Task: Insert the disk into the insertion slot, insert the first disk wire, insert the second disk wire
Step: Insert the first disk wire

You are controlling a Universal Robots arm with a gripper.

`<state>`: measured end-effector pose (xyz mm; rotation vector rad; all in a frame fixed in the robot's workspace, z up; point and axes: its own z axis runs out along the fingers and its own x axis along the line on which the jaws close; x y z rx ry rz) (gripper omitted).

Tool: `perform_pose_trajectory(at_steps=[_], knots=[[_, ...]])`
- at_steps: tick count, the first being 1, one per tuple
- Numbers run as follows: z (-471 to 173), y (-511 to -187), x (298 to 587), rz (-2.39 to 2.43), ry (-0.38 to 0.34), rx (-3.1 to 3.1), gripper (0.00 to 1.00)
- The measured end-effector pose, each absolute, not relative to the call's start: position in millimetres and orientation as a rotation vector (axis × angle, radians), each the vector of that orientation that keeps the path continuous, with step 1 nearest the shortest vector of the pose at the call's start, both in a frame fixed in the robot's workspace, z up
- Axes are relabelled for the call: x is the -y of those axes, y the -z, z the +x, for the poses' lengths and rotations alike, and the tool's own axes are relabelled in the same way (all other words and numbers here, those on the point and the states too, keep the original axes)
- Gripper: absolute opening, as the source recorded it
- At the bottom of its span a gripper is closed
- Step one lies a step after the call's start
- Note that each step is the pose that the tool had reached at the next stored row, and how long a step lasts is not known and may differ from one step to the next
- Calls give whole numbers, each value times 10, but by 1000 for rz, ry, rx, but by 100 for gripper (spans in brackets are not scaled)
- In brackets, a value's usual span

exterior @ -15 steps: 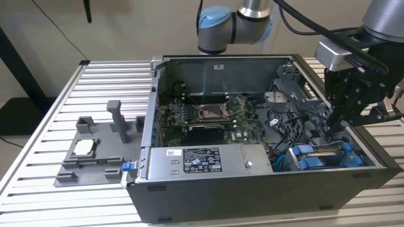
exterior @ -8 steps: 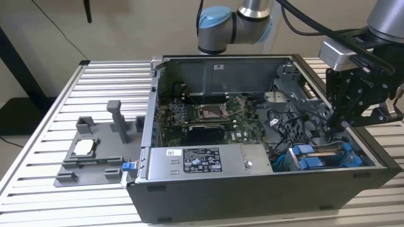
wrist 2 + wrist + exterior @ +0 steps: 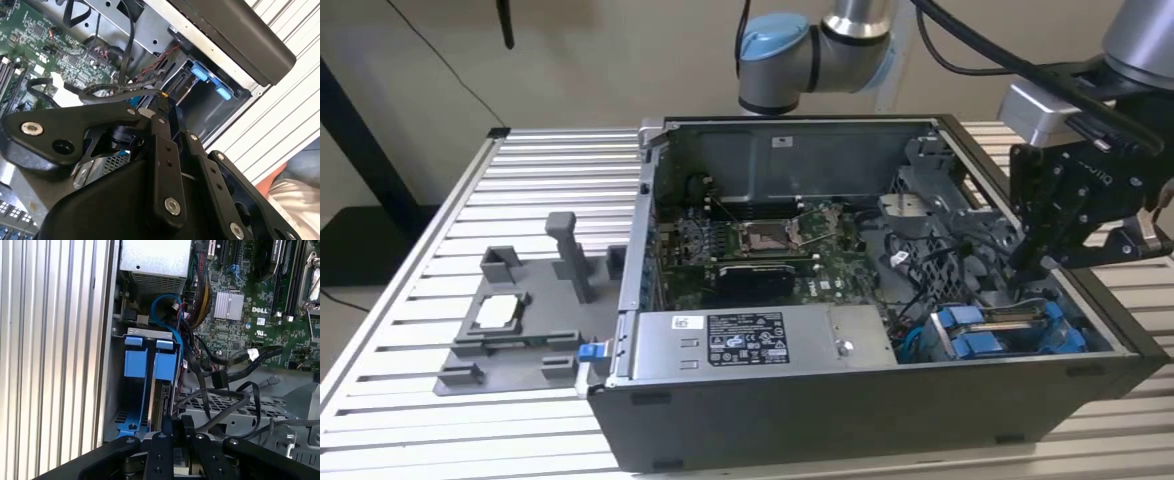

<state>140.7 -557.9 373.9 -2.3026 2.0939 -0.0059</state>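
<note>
The disk (image 3: 161, 405) stands on edge in the insertion slot (image 3: 136, 360) of the drive cage, between blue plastic fittings. In the exterior view the disk (image 3: 1014, 316) shows as a silver strip in the cage (image 3: 961, 335), at the front corner of the open case on the exterior view's right. My gripper (image 3: 1019, 275) reaches down into the case just above that cage. In the second wrist view the gripper (image 3: 161, 102) is shut on the end of a black disk wire (image 3: 107, 90) that loops away over the board. In the first wrist view the gripper (image 3: 176, 424) sits right by the disk's end.
A grey labelled power-supply box (image 3: 747, 335) lies along the case's front, with the motherboard (image 3: 767, 245) behind it. Loose black cables (image 3: 225, 357) cross beside the cage. The case wall (image 3: 1107, 340) is close on the far side. A grey fixture (image 3: 520, 320) stands on the slatted table.
</note>
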Motion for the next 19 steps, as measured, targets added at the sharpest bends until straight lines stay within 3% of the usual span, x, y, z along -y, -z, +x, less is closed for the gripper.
perform_pose_trajectory(at_steps=[19], knots=[[1592,-3646,5579,-2332,-109,-2153,19]])
